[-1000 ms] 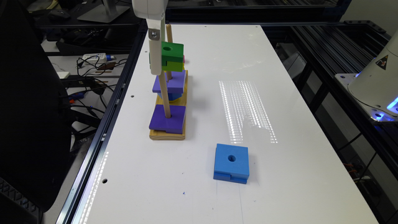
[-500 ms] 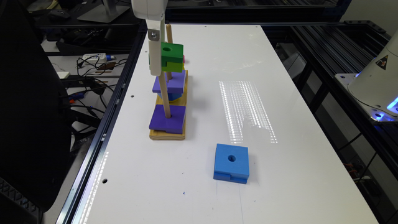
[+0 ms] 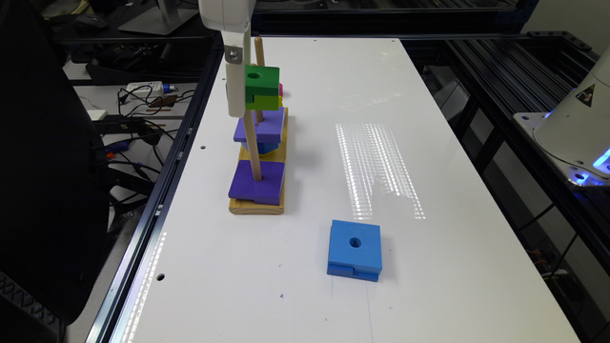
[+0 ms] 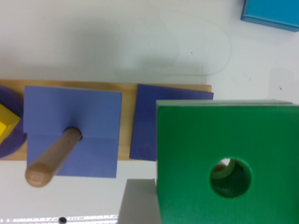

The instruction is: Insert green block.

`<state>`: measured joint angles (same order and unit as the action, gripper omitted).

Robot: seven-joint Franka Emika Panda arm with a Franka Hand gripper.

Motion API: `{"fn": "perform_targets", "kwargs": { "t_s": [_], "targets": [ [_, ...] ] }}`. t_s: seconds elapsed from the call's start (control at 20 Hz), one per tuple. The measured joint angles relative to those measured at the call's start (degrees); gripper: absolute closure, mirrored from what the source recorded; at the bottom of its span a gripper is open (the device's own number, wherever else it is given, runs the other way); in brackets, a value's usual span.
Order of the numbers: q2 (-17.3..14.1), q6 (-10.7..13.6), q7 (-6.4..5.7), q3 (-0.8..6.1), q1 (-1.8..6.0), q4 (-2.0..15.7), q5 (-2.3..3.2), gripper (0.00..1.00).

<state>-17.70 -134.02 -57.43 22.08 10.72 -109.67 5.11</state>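
The gripper [image 3: 238, 102] clenches the green block [image 3: 261, 87] by its sides, upper left; it looks light and stiff.

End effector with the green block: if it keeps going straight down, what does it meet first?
Probably a peg tip: in the wrist view a pale wooden end shows through the green block's hole. The end effector hangs above the peg board; depth is unclear.

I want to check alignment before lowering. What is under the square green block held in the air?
Through the green block's hole a wooden peg tip shows; beside it, a purple square block on the wooden base. The rest is covered.
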Motion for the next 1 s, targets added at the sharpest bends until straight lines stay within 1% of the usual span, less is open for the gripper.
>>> {"fn": "perform_targets", "kwargs": {
  "t_s": [0.2, 0.35, 1.0],
  "targets": [
    [-1.1, 0.0, 0.00, -0.01, -0.11, 1.31, 0.11, 1.00],
    [-1.6, 0.0, 0.00, -0.01, -0.15, 1.80, 0.20, 1.00],
    [-1.8, 0.0, 0.00, -0.02, -0.17, 1.94, 0.31, 1.00]
  ]
}}
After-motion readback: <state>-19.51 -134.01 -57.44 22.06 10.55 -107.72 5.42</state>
